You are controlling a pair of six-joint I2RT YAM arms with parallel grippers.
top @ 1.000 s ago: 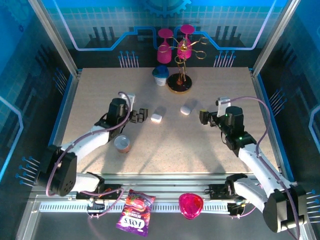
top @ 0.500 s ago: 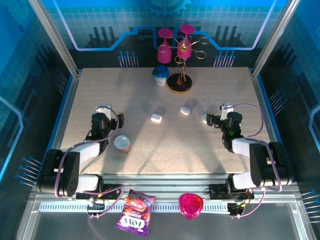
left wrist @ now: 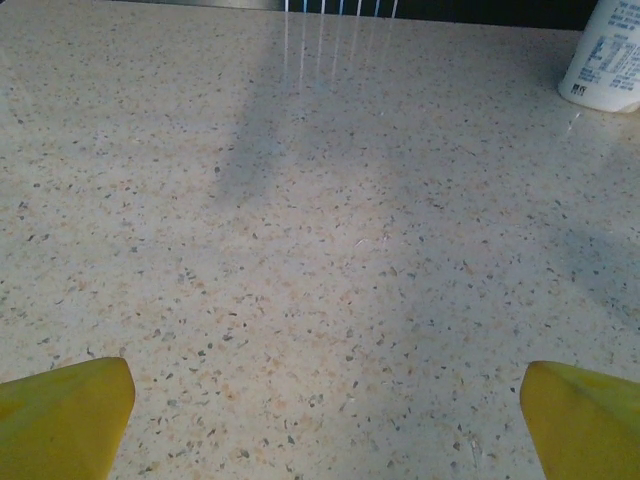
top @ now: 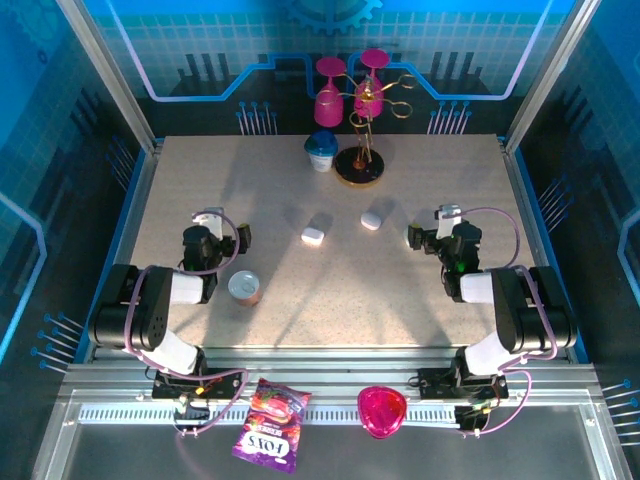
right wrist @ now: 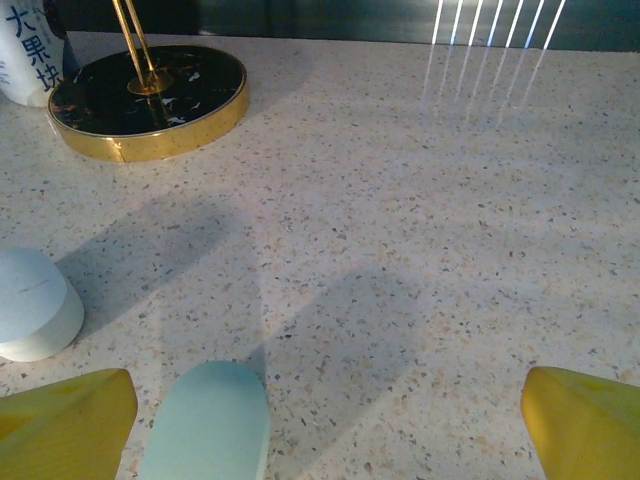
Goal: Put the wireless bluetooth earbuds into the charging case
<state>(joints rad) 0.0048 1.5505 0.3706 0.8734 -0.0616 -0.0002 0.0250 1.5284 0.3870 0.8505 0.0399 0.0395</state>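
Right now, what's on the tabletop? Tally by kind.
small white cases: 2
pale rounded piece right of them, kind unclear: 1
blue-lidded cup: 1
round tin: 1
gold stand on black base: 1
pink glasses hanging on it: 2
Total: 8

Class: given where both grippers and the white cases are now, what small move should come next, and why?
Probably reach the right gripper towards the nearer white case. Both it and the left gripper stand open and empty; that case lies closest to it.
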